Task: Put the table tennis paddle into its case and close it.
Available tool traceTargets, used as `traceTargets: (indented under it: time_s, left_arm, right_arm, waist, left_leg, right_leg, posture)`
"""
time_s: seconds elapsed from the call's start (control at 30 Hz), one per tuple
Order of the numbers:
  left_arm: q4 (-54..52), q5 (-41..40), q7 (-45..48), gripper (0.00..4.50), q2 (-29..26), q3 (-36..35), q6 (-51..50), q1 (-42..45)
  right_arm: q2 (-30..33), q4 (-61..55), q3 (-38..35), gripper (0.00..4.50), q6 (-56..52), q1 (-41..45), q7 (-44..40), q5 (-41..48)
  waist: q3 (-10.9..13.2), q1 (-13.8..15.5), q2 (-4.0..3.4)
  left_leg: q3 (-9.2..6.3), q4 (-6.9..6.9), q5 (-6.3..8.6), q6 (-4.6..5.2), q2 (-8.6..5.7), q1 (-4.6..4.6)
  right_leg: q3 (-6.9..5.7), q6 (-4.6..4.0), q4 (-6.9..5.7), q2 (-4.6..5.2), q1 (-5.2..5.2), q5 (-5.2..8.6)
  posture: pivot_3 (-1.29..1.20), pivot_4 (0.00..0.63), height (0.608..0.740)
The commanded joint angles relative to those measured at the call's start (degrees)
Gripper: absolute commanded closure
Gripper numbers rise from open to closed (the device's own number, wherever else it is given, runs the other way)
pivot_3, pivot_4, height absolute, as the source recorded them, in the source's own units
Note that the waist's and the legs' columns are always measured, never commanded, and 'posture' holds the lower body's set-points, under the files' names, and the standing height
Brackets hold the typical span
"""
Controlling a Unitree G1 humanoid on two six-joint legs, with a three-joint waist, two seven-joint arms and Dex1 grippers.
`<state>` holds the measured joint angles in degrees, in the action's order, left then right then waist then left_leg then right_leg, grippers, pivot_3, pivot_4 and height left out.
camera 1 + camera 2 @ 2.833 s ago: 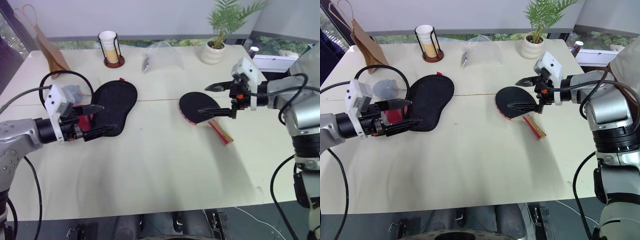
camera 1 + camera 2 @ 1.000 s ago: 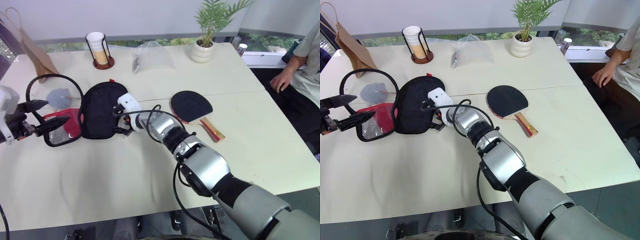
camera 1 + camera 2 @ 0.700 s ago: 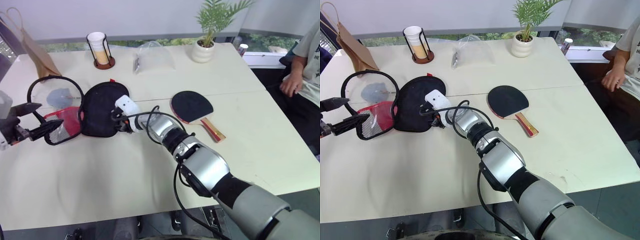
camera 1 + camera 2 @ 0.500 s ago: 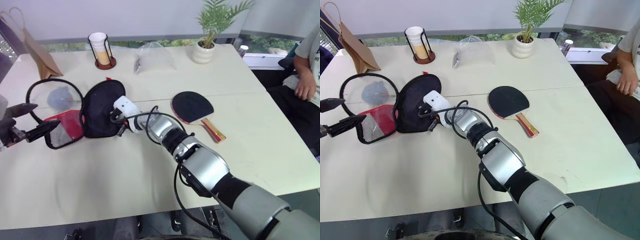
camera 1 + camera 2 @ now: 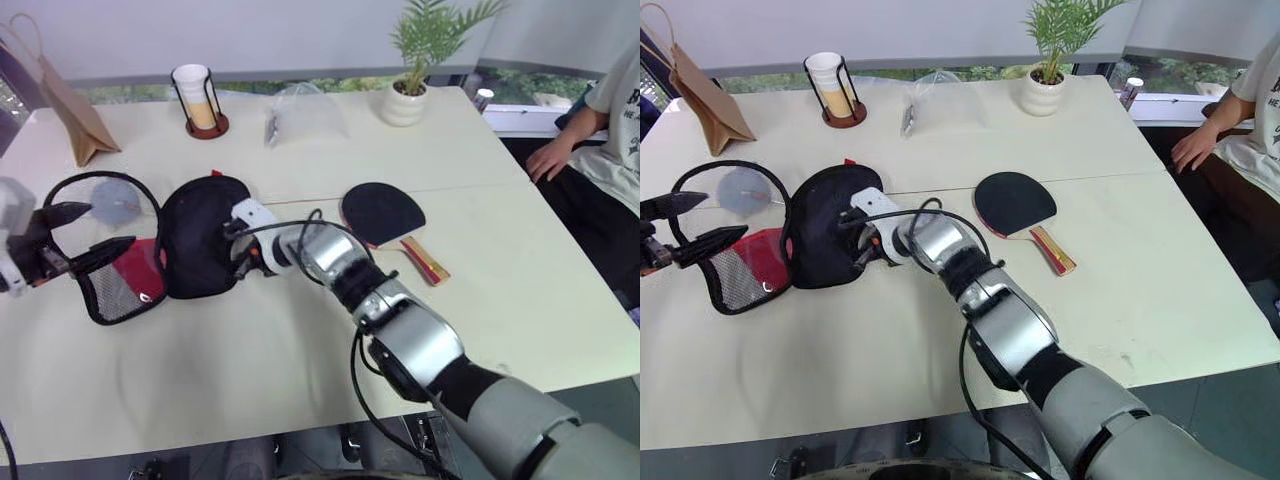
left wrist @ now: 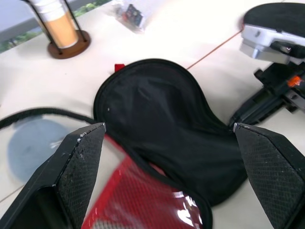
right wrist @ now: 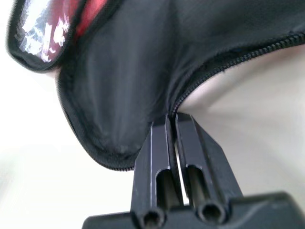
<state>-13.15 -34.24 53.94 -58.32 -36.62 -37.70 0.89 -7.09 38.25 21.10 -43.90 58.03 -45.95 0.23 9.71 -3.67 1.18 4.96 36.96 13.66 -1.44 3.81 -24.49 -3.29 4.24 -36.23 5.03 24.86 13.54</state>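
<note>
Lots sitting along the far edge of the pale table: a brown paper bag, a paper cup in a black wire holder, a clear plastic bag and a potted green plant. A person's hand is resting at the right side. The black fabric zip case with red panel and mesh pocket is lying flapped open. The right gripper is pinching its zipper edge, fingers squeezed together. The left gripper is hanging wide apart over the flap, holding nothing. The black-faced, wooden-handled table tennis paddle is lying flat, well right of the case.
</note>
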Motion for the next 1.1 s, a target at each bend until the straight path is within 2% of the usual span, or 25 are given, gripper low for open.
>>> traceTargets:
  time_s: [0.03, 0.13, 0.27, 0.7, 0.87, 1.1]
  left_arm:
    - [1.1, 0.6, 0.1, 0.02, 0.0, 1.9, 2.2, 2.2]
    - [1.9, 0.6, 0.2, 0.02, 0.3, 4.2, 2.9, 3.8]
    - [2.3, 0.5, 0.3, 0.02, 0.7, 6.7, 3.5, 5.3]
    - [2.7, 0.6, 0.5, 0.02, 1.6, 11.2, 4.3, 7.6]
    - [3.0, 0.8, 0.6, 0.02, 1.9, 12.1, 4.5, 8.3]
    - [3.2, 1.2, 1.1, 0.02, 2.4, 13.9, 4.8, 8.9]
  right_arm:
    - [7.4, -17.0, 5.6, 4.44, -8.7, -6.2, -5.0, 0.3]
    - [14.0, -26.3, 7.3, 4.44, -11.0, -9.2, -6.8, 0.7]
    - [21.6, -32.9, 7.7, 4.44, -11.4, -11.3, -8.8, 1.5]
    - [38.7, -37.3, 6.5, 4.44, -3.4, -13.9, -14.9, 2.3]
    - [43.8, -40.1, 6.1, 4.44, -1.9, -16.3, -18.0, 3.4]
    - [44.7, -37.9, 5.7, 4.44, 0.0, -16.1, -18.1, 2.9]
  waist:
    - [0.0, 0.5, 0.02]
    - [0.0, 1.0, 0.05]
    - [0.0, 1.4, 0.05]
    - [0.0, 1.8, 0.07]
    - [0.0, 2.8, 0.07]
    - [0.0, 2.9, 0.07]
  left_leg:
    - [0.01, 0.0, 0.0, 0.01, -0.02, -0.01]
    - [0.04, 0.03, 0.0, 0.01, -0.05, 0.0]
    - [0.14, 0.05, -0.01, 0.01, -0.04, 0.01]
    - [0.27, 0.09, -0.01, 0.02, -0.06, 0.0]
    - [0.29, 0.1, -0.01, 0.02, -0.05, 0.01]
    - [0.29, 0.13, -0.01, 0.02, -0.05, 0.01]
  right_leg:
    - [0.0, -0.02, 0.03, 0.02, 0.0, 0.01]
    - [0.0, -0.09, 0.03, 0.02, 0.0, 0.05]
    - [-0.04, -0.13, 0.02, -0.06, -0.01, 0.07]
    - [-0.03, -0.1, 0.05, -0.06, -0.02, 0.07]
    - [-0.03, -0.1, 0.07, -0.07, -0.01, 0.08]
    - [-0.02, -0.13, 0.09, -0.07, -0.02, 0.1]
  posture:
    - [0.0, 0.15, 0.74]
    - [0.0, 0.15, 0.74]
    - [0.0, 0.15, 0.74]
    - [0.0, 0.15, 0.74]
    - [0.0, 0.15, 0.74]
    - [0.0, 0.15, 0.74]
